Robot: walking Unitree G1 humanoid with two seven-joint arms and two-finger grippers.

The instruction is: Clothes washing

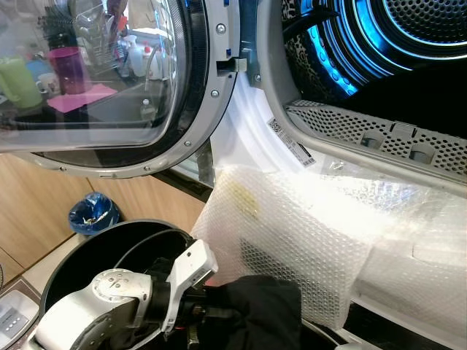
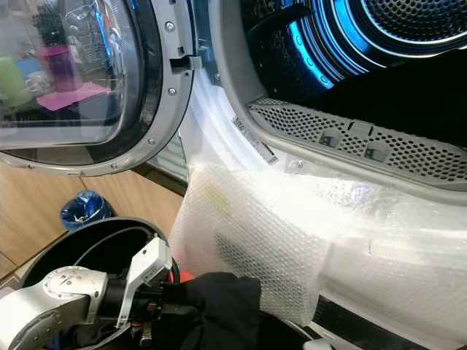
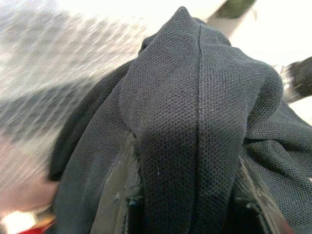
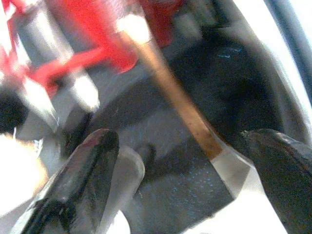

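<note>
Loading is well under way. At lower centre, the left gripper [image 1: 201, 312] is clamped on a black garment [image 1: 255, 310] above the basket [image 1: 87, 251]. The drum [image 1: 379, 44] (upper right, door [image 1: 109, 80] open) awaits it. Right gripper [image 4: 180, 165]: fingers apart, holding nothing.

white sticker [image 1: 301, 152] on machine rim, print too small to read

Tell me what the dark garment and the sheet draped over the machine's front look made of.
Dark garment: knit fabric, likely cotton piqué; a fine matte honeycomb weave and a stitched seam show. Draped sheet: clear plastic bubble wrap, glossy, with rows of small bubbles.
</note>
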